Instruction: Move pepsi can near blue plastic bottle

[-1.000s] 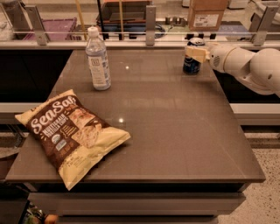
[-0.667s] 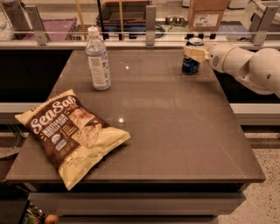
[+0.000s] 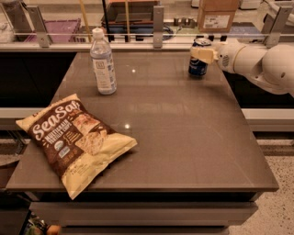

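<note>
The pepsi can (image 3: 197, 67), dark blue with a silver top, stands at the far right of the brown table (image 3: 183, 137). My gripper (image 3: 202, 54) reaches in from the right and is shut on the can's upper part, with one cream finger (image 3: 204, 55) across its front. The blue plastic bottle (image 3: 103, 62), clear with a white cap and pale label, stands upright at the far left of the table, well apart from the can.
A SeaSalt chips bag (image 3: 76, 140) lies at the front left of the table. A glass rail with metal posts (image 3: 158, 27) runs along the far edge. A cardboard box (image 3: 217, 13) sits behind it. My white arm (image 3: 262, 62) hangs over the right edge.
My gripper and the pepsi can have shifted slightly to the left along the far edge. The bottle and chips bag have not moved.
</note>
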Robot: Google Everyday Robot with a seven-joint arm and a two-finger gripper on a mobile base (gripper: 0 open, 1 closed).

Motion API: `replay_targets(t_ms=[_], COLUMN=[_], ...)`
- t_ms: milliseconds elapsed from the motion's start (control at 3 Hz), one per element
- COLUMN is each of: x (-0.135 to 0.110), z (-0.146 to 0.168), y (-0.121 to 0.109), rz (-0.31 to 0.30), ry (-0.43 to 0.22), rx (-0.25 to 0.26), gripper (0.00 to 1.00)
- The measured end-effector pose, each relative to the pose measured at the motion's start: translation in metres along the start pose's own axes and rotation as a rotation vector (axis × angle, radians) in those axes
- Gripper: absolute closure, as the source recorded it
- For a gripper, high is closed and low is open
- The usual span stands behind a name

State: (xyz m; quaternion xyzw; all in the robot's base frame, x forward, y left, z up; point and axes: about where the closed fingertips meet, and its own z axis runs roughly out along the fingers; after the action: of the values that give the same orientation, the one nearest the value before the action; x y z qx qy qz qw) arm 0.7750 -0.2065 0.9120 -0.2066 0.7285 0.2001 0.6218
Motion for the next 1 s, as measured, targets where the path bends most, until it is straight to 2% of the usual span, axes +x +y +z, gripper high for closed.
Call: replay_targets(t_ms=[667,1000], x=[-0.027,-0.04], z=[-0.007,-0.003], y=[0.042,0.074], rz=[-0.013,-0.041], ry=[0.066,0.07], rx=[-0.113,-0.177], gripper=[1.0,1.0])
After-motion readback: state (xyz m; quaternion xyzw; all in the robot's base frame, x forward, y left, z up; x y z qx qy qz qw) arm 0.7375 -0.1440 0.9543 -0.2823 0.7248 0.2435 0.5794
